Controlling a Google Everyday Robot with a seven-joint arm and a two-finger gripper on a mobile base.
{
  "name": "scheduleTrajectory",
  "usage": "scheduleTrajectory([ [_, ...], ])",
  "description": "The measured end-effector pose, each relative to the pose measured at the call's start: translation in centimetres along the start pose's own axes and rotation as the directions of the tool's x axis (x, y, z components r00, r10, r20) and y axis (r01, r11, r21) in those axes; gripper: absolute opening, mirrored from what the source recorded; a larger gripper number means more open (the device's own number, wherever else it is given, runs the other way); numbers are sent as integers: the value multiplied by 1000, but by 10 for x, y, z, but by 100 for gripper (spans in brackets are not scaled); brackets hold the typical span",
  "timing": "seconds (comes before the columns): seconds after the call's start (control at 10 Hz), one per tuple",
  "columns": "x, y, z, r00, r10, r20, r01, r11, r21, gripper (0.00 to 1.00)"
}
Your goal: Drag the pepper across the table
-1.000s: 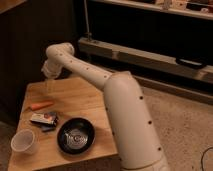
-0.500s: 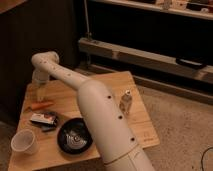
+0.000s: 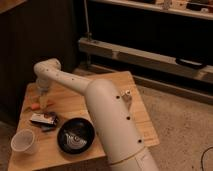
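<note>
The white arm [image 3: 110, 125] reaches across the wooden table [image 3: 67, 107] toward its far corner. There the gripper [image 3: 44, 101] points down just above the planks, its jaws spread wide and holding nothing. The pepper [image 3: 34, 106] lies flat on the tabletop just beside the gripper. A black box [image 3: 42, 119], a black bowl [image 3: 75, 136] and a white cup [image 3: 24, 141] sit nearer the front edge.

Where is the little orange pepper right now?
The pepper lies on the table at the left of the camera view, just behind the black box, with the gripper close beside it.
</note>
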State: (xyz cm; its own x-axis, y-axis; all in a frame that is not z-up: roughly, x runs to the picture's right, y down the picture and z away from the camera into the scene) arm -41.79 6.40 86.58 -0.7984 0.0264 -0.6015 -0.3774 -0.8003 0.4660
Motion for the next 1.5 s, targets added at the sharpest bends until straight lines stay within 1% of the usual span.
scheduleTrajectory([
  [0.2,24,0,16,1000,4,-1,-4,1000,1,80],
  [0.3,28,2,24,1000,13,-3,-13,1000,3,80],
  [0.4,19,6,33,999,35,-1,-35,999,3,80],
  [0.5,11,10,37,998,61,-4,-61,998,-3,80],
  [0.6,8,13,40,997,77,-12,-77,997,-12,80],
  [0.7,-1,15,37,995,98,-30,-99,995,-26,80],
  [0.8,-7,17,32,993,108,-36,-109,993,-39,80],
  [0.9,-13,18,29,993,110,-33,-111,992,-54,80],
  [1.0,-16,18,27,992,122,-45,-124,990,-65,80],
  [1.2,-17,18,21,988,136,-73,-142,986,-85,80],
  [1.5,-14,18,18,987,137,-90,-145,985,-93,80],
])
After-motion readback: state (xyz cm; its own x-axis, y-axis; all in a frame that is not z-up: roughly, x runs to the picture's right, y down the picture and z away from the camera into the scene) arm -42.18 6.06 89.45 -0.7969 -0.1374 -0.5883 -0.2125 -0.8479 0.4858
